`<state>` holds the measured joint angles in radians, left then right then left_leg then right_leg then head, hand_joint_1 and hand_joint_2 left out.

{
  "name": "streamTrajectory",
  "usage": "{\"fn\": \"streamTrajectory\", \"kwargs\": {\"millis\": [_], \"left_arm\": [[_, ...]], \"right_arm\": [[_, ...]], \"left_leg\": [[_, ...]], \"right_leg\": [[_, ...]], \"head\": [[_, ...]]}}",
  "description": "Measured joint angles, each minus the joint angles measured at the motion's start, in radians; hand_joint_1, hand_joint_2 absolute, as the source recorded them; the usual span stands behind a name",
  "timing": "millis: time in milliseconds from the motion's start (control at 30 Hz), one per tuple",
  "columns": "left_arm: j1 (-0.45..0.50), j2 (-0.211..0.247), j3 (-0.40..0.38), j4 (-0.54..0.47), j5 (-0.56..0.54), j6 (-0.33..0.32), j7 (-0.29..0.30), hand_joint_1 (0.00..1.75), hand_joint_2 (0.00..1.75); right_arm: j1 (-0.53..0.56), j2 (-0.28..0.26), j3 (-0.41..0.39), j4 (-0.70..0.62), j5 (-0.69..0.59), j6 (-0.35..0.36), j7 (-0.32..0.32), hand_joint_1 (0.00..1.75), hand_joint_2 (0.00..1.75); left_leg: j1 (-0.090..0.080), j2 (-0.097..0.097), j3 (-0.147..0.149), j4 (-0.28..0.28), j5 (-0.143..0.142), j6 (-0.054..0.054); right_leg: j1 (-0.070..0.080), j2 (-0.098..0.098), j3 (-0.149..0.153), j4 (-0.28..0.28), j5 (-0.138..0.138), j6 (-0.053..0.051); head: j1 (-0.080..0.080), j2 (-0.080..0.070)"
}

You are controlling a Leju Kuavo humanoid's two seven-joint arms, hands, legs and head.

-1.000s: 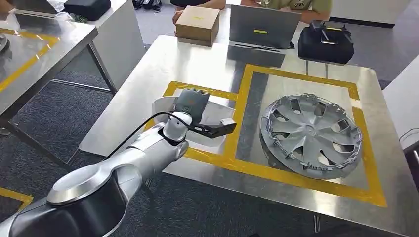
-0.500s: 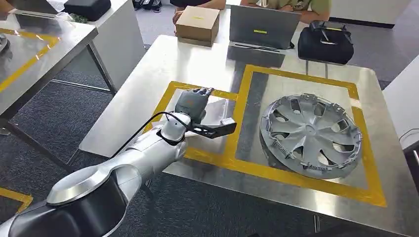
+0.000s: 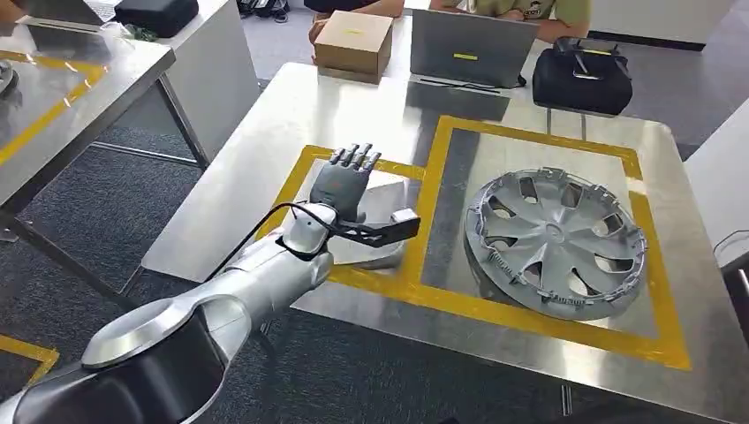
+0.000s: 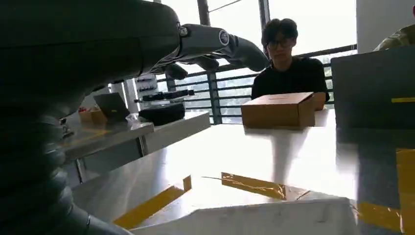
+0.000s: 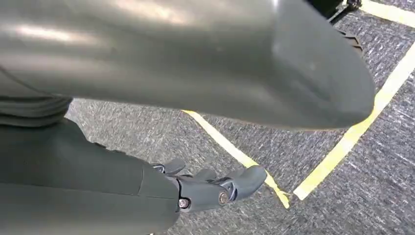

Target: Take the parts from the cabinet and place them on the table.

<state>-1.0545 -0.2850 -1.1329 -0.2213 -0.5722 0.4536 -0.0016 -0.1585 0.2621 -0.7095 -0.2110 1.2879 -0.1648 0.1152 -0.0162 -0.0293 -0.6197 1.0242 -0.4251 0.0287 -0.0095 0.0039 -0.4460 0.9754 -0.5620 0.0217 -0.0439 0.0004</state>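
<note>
The fingers (image 3: 355,157) of the left hand (image 3: 343,184) are now stretched out straight and apart, holding nothing, where half a second ago they were bent down onto the pale part (image 3: 375,221) and a second ago wrapped over its upper edge. The part has gone with that change from standing tilted in the hand to lying flat on the steel table (image 3: 265,150), inside the smaller yellow-taped square (image 3: 305,161), with the hand hovering just above its far edge; the wrist view shows the part's white edge (image 4: 274,215) low on the tabletop and the fingers (image 4: 235,46) lifted clear of it. In my judgement this part has been released and delivered, so the arm can draw back. The silver wheel cover (image 3: 555,243) already lies in the larger taped square beside it. The right hand (image 5: 215,188) hangs over the carpet, fingers loosely curled, holding nothing. A cardboard box (image 3: 353,42) stands at the table's far end.
</note>
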Motion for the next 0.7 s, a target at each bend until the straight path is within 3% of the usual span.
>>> {"fn": "streamTrajectory", "kwargs": {"millis": [367,533,700], "left_arm": [[0.042,-0.009,0.227,-0.026,0.215,-0.079,-0.174,0.00,1.75],[0.064,-0.022,0.351,-0.045,0.336,-0.159,-0.271,0.00,1.75],[0.068,-0.034,0.437,-0.060,0.307,-0.168,-0.291,0.00,1.75]], "right_arm": [[-0.006,0.000,0.000,0.000,-0.007,-0.002,0.001,0.00,0.00],[-0.006,-0.002,-0.001,0.000,-0.015,-0.013,0.007,0.00,0.00],[-0.004,-0.006,-0.004,0.000,-0.016,-0.016,0.010,0.00,0.00]], "left_leg": [[0.000,0.000,0.000,0.000,0.000,0.000],[0.000,0.000,0.000,0.000,0.000,0.000],[0.000,0.000,0.001,0.000,0.000,0.000]], "right_leg": [[0.000,0.000,0.000,0.000,0.000,0.000],[0.000,0.000,0.000,0.000,0.000,0.000],[0.000,0.000,0.000,0.000,0.000,0.000]], "head": [[0.000,0.000],[0.000,0.000],[0.000,0.000]]}}
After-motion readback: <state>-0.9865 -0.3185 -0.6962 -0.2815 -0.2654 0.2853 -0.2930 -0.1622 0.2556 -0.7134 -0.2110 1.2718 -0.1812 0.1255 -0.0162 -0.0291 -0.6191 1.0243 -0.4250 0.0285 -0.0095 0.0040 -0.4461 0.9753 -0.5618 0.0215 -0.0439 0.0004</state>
